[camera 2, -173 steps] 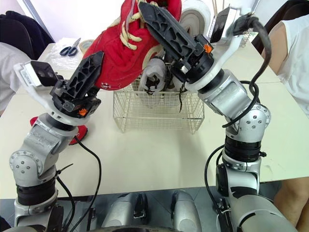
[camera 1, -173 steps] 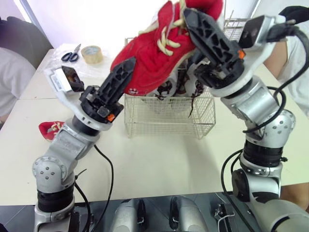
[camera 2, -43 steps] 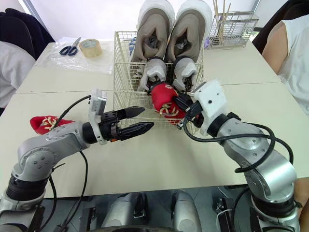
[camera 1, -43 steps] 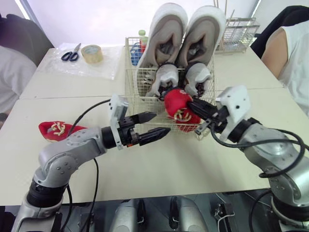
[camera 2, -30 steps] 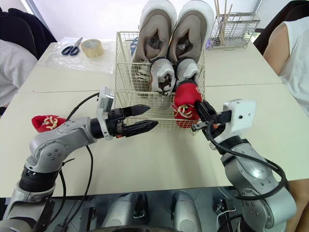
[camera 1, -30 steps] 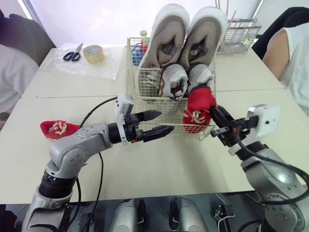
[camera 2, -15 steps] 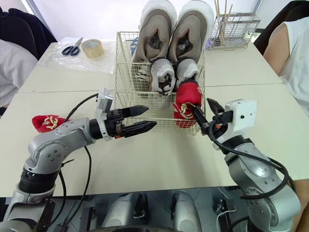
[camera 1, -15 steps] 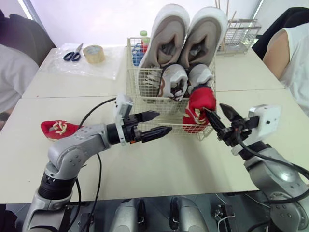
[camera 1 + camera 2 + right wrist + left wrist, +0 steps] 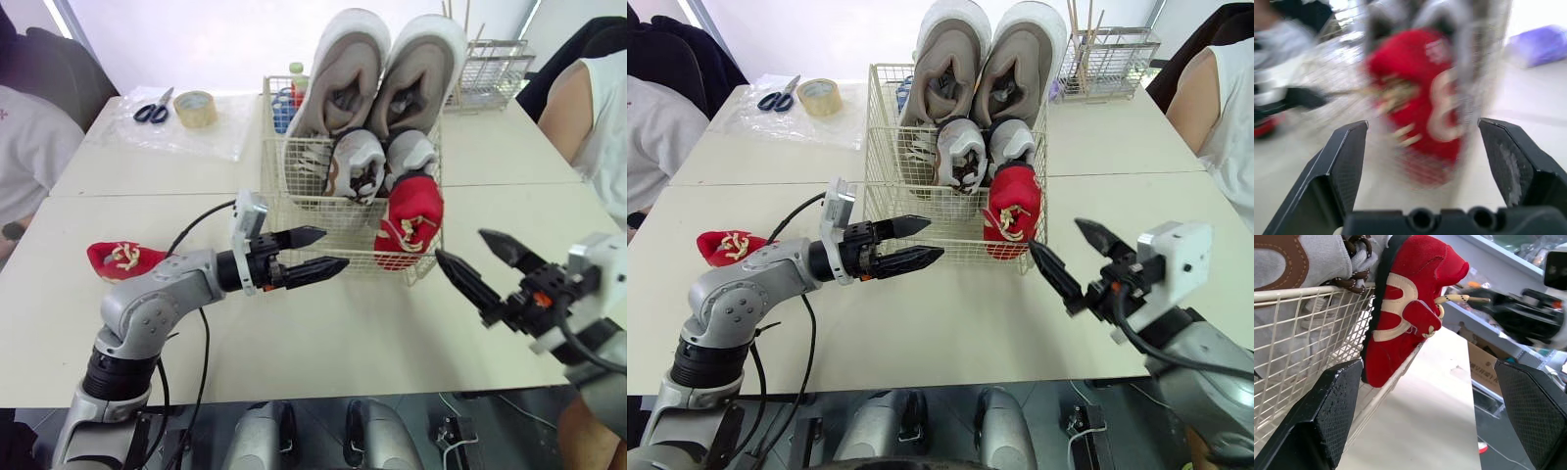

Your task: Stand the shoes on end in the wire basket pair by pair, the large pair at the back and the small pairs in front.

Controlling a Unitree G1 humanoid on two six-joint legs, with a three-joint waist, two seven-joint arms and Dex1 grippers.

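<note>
Bright, even daylight comes from the far side, where the background behind the wire basket (image 9: pixel 313 211) burns out to white. The pale table (image 9: pixel 323 333) carries only soft, faint shadows. In the right wrist view the red shoe (image 9: pixel 1420 98) is smeared by motion blur; the left wrist view is crisp.

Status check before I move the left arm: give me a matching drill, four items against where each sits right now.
Items:
1. large beige pair
2. red shoe nearest the right end effector
3. other red shoe
4. scissors

Places:
A. flat on the table, to the robot's left of the wire basket
B. on end, back row of the basket
C. beside the tape roll
D. on end, basket's front right corner

Pairs: 1-B, 2-D, 3-A, 4-C
</note>
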